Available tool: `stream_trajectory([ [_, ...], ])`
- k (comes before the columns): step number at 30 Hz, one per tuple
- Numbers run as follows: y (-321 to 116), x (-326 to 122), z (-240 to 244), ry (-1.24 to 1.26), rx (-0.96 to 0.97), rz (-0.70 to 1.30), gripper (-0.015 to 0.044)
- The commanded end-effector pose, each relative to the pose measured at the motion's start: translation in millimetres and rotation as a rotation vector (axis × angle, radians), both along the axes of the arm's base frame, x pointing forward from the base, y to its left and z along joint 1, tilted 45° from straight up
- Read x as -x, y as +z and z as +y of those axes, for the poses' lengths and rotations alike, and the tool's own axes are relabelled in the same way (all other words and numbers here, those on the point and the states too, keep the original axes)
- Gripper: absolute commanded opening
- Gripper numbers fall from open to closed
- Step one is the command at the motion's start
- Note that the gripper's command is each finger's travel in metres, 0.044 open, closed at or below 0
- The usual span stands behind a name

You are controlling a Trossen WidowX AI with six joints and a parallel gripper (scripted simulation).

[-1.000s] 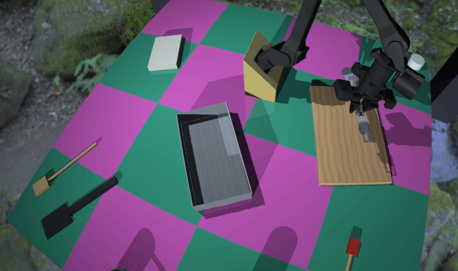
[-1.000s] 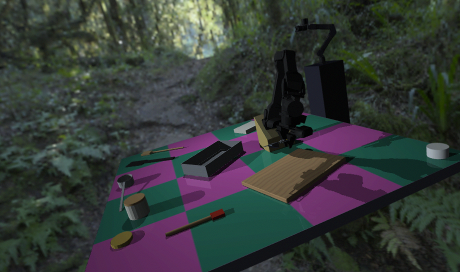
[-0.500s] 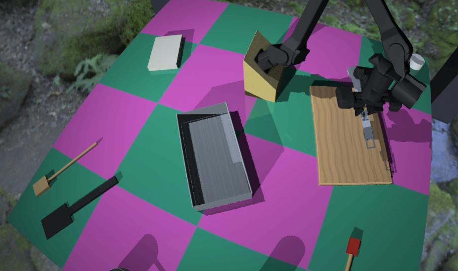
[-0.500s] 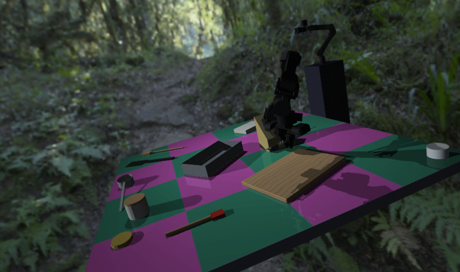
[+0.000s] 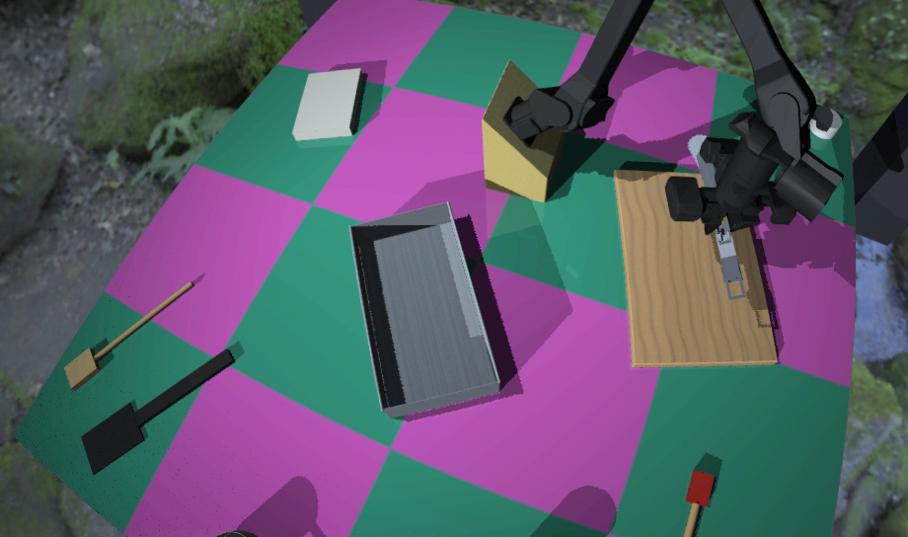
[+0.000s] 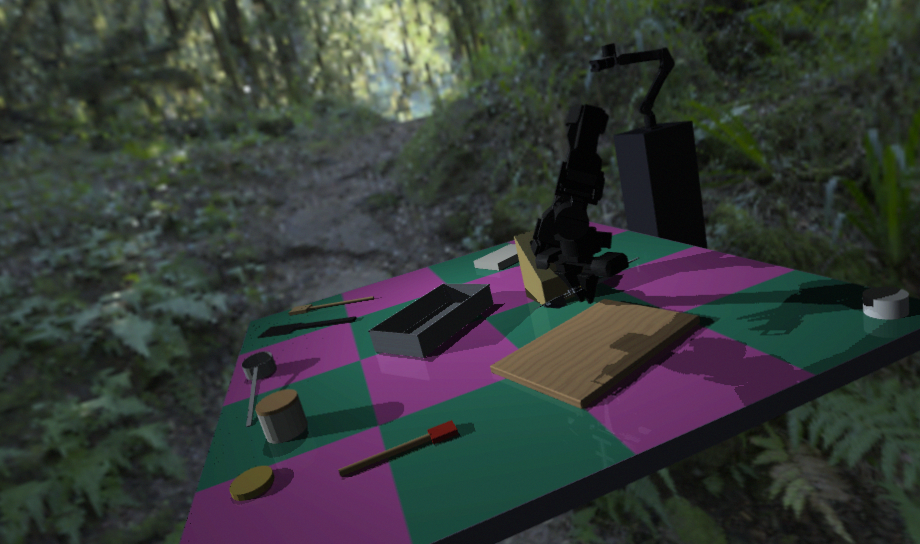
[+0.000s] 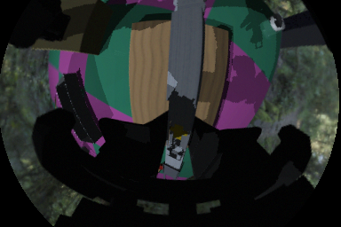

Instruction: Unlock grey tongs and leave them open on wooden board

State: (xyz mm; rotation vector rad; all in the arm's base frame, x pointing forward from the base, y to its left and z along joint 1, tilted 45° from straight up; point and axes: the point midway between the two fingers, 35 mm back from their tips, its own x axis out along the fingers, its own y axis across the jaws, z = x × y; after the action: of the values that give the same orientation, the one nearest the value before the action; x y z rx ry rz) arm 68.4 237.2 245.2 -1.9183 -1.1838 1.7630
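The grey tongs are held above the wooden board, their shadow apart from them. They look roughly level: the ring at the hinge end points to the front in the top view, the scalloped tips to the back. My gripper is shut on the tongs near the hinge end. In the wrist view the arms overlap as one bar, so their spread cannot be told. The roasting tin stands left of the board with nothing in it.
The arm's base sits on a yellow wedge behind and left of the board. A white block lies at the back left, a white cylinder at the right, and a red-headed tool in front.
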Motion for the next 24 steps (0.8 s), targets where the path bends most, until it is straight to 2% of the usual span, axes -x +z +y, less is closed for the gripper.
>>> stream_trajectory([
  [1,-5,0,5,-0.004,0.006,0.005,-0.015],
  [24,-31,3,31,-0.004,0.005,0.006,-0.015],
])
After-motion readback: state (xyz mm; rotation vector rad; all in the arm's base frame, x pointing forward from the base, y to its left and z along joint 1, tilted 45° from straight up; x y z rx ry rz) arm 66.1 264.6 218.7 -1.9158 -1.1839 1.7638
